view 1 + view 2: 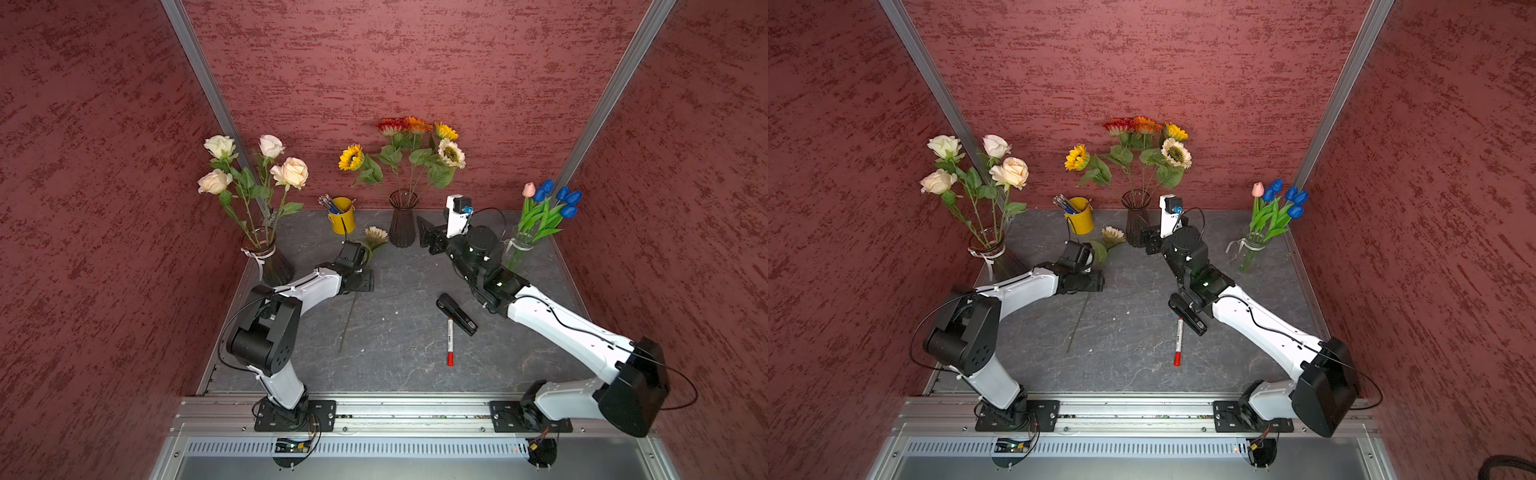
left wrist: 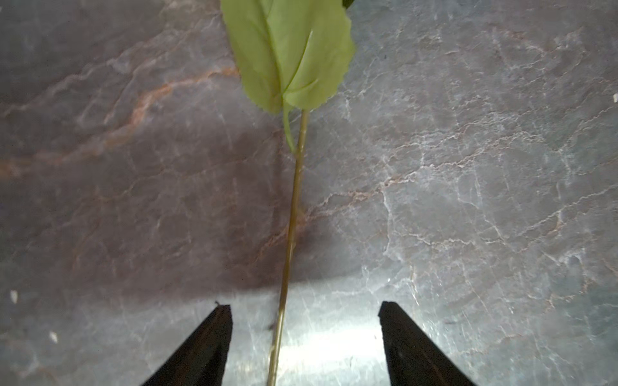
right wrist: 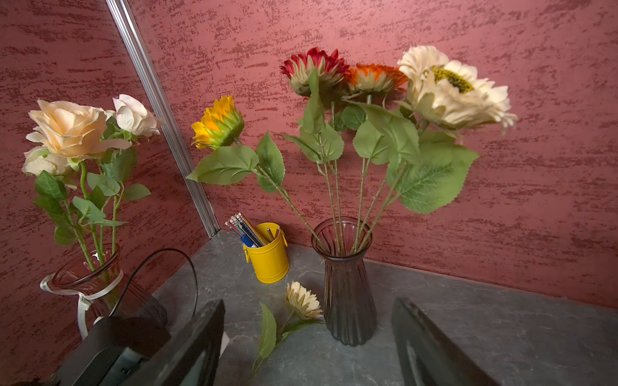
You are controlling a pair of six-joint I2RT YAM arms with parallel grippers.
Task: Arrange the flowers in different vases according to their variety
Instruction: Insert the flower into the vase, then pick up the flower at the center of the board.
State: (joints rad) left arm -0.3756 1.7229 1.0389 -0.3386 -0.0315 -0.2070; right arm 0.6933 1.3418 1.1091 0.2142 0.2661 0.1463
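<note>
A cream sunflower (image 1: 376,237) lies on the grey marbled counter (image 1: 407,299), just left of the ribbed vase (image 1: 402,224), inside red textured walls (image 1: 415,62). The left hand (image 2: 306,304) straddles its stem (image 2: 291,217), jaws apart, not touching. The right hand (image 3: 307,300) gapes empty near the vase.

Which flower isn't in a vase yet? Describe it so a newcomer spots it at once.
Start at the dark ribbed vase holding sunflowers against the back wall. Lying on the table beside its base is a cream sunflower. It is the only flower not standing in a vase.
</note>
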